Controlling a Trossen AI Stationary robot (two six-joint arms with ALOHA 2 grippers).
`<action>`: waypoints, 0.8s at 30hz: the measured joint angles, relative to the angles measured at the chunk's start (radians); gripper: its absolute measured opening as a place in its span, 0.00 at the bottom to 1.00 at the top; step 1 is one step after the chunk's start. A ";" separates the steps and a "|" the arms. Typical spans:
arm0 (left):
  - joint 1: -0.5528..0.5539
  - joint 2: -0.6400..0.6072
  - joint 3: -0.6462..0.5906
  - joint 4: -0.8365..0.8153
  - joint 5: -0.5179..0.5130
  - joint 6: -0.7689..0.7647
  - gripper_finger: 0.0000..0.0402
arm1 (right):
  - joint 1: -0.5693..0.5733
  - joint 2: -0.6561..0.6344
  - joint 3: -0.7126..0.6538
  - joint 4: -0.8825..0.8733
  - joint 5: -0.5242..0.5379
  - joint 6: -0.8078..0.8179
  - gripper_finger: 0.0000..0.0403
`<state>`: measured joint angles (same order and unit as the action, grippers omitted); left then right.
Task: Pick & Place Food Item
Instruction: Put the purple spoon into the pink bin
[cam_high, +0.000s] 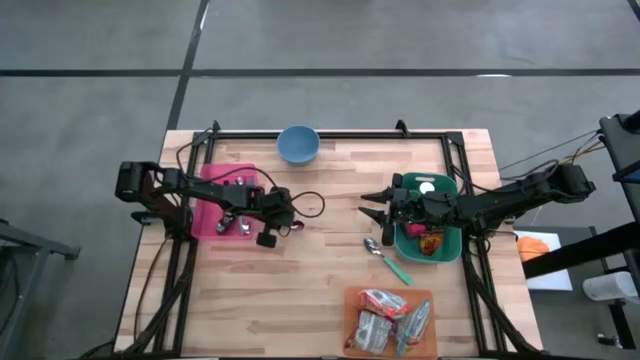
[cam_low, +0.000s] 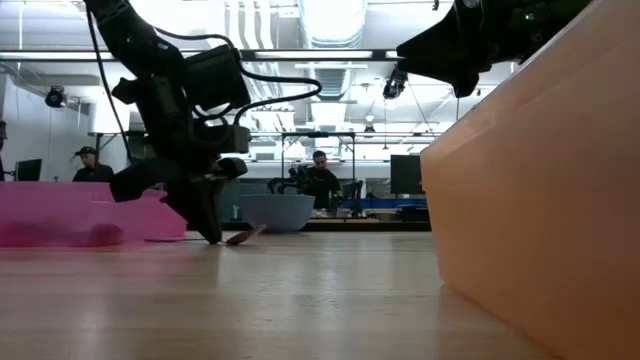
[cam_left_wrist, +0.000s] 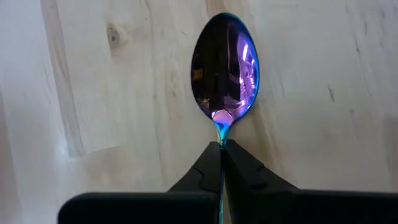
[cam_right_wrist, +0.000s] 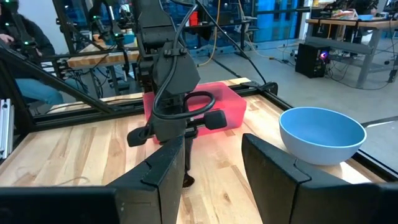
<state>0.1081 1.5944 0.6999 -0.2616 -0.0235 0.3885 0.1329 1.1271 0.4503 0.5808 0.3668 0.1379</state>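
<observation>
The left pincer (cam_left_wrist: 222, 149) is clamped on the neck of a spoon (cam_left_wrist: 225, 65), whose bowl is a mirror-bright, iridescent purple-blue and lies on the pale wood counter (cam_high: 310, 270), near its centre. At nine o'clock from it sits a pink bin (cam_high: 208, 200); at twelve, a blue bowl (cam_high: 298, 144). The right pincer (cam_high: 372, 208) waits with fingers apart beside a green bin (cam_high: 448, 250). At five o'clock, wrapped snacks (cam_high: 385, 320) show print too small to read, probably brand labels.

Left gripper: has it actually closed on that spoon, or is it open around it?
Shut on it. In the left wrist view the left gripper has its fingers pressed together on the spoon handle just below the bowl, above the wooden table.
</observation>
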 joint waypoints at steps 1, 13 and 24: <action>0.000 0.000 0.000 0.004 -0.001 0.000 0.01 | 0.000 0.000 0.000 0.000 0.000 0.000 0.39; -0.002 -0.003 0.044 0.011 0.003 0.003 0.01 | 0.000 0.000 0.000 0.000 0.000 0.000 0.39; -0.004 -0.008 0.067 -0.010 0.017 -0.030 0.01 | 0.000 0.000 0.000 0.000 0.000 0.000 0.39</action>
<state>0.1043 1.5867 0.7671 -0.2719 -0.0063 0.3587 0.1329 1.1271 0.4503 0.5808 0.3668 0.1379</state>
